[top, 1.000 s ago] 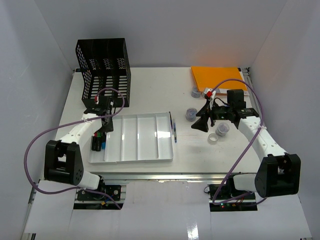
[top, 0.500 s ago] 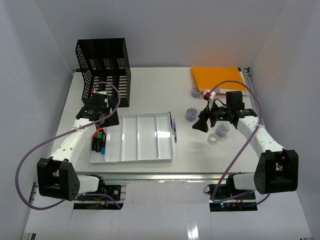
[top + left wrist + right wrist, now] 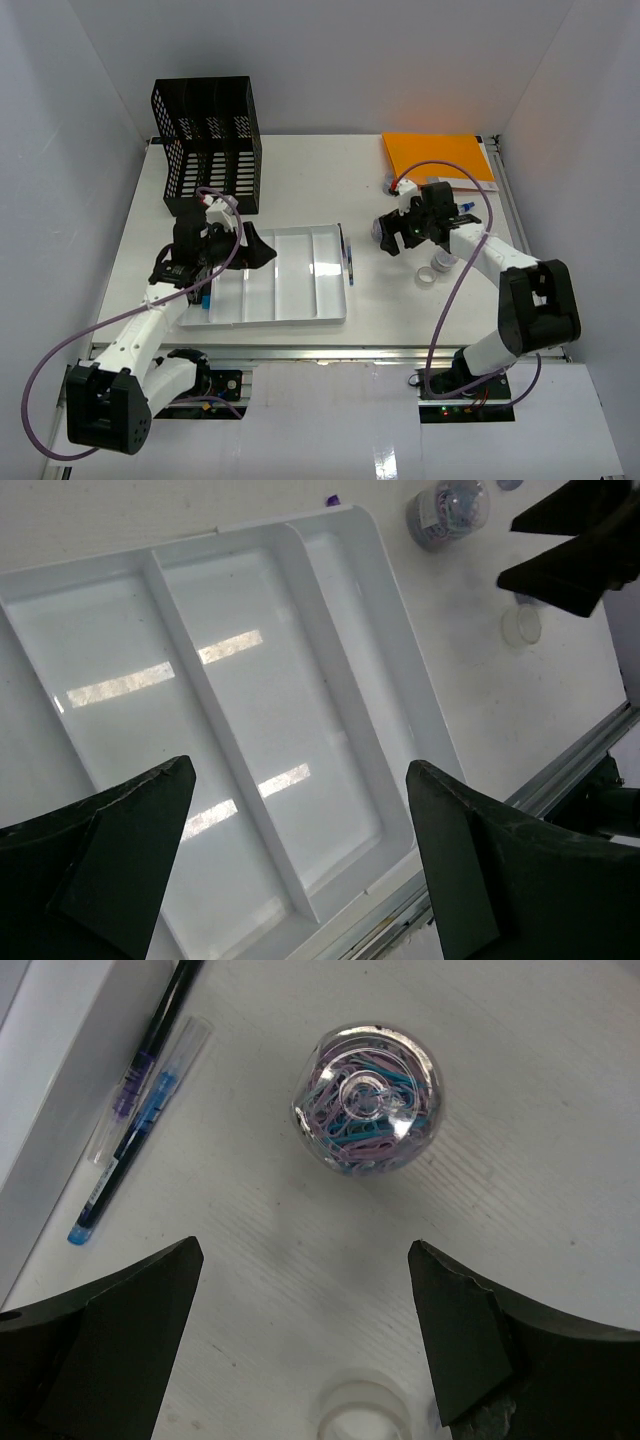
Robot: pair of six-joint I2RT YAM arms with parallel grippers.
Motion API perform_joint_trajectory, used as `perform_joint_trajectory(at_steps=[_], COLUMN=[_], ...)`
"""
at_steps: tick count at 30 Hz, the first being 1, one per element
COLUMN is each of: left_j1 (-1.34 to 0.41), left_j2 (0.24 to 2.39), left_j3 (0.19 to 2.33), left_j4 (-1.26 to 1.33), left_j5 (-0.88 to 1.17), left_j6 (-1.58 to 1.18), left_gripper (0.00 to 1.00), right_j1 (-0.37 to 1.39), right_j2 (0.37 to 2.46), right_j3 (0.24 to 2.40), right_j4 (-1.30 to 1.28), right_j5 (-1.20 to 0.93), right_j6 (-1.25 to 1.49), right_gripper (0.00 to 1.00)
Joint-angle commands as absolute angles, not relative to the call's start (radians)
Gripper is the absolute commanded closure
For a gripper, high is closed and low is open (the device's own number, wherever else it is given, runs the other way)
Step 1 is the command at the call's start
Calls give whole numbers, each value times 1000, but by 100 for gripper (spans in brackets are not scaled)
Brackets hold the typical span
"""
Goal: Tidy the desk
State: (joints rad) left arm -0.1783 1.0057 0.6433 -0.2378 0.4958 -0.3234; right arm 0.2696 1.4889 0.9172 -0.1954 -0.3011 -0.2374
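The desk (image 3: 300,180) is a white tabletop holding a white compartmented tray (image 3: 290,318). My left gripper (image 3: 262,252) hovers open over the tray's middle compartments (image 3: 250,710), and the left wrist view shows nothing between its fingers (image 3: 300,768). My right gripper (image 3: 390,238) stands open on the right half of the desk. Just beyond its fingertips (image 3: 305,1247) lies a clear ball of coloured paper clips (image 3: 365,1100), untouched. Two pens (image 3: 140,1120) lie beside the tray's right wall (image 3: 50,1060).
Markers (image 3: 203,298) lie in the tray's leftmost compartment. A black mesh organizer (image 3: 207,140) stands at the back left and an orange folder (image 3: 435,155) lies at the back right. A tape roll (image 3: 427,277) and small clear containers (image 3: 443,262) sit near the right arm.
My left gripper has opened wide and swung right, from over the marker compartment to the tray's middle. My right gripper has moved left and back toward the paper-clip ball.
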Motion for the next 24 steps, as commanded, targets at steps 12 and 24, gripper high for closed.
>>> perform_joint_trajectory(at_steps=[12,24], left_j1=[-175,-175], left_j2=[858,815], left_j3=[638,629], left_j4=[-158,-152], left_j5=[503,475], left_j6=[-307,-308], left_gripper=[2,2], right_j1=[340,351], right_j2=[1823,1884], right_j3=[1237,1286], right_j4=[-190,-207], right_j5=[-88,-75], right_j6=[-146,-158], right_gripper=[9,10])
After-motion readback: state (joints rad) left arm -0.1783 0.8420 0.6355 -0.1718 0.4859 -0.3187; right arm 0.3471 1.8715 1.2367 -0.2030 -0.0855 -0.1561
